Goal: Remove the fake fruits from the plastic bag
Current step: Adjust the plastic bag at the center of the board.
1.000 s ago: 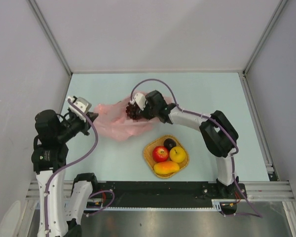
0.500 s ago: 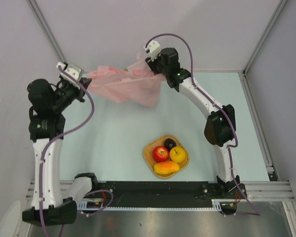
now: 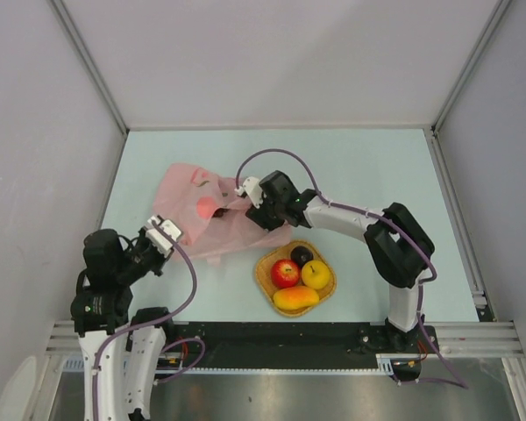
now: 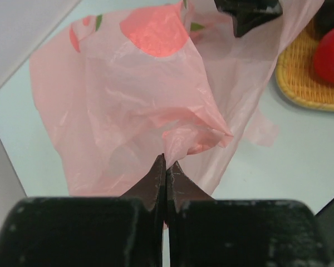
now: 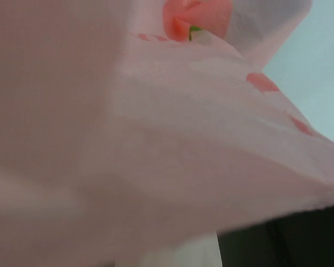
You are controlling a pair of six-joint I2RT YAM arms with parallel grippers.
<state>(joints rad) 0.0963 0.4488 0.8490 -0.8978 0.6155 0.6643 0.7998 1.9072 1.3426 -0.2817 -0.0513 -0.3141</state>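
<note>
The pink plastic bag (image 3: pixel 197 215), aloft a moment ago, lies slack on the worktop (image 3: pixel 377 167) again. The left tool (image 3: pixel 162 235) pinches its edge; I cannot tell the right tool's (image 3: pixel 250 197) grip under the plastic. No fruit has dropped out beside the bag, so emptying looks unfinished.

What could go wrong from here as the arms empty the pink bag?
The plastic bag blankets the right wrist view, so the right end effector works blind.
The left end effector pinches only a thin fold at its tips; it may slip or tear.
The bag lies close to the tray; dragging could nudge it.
</note>
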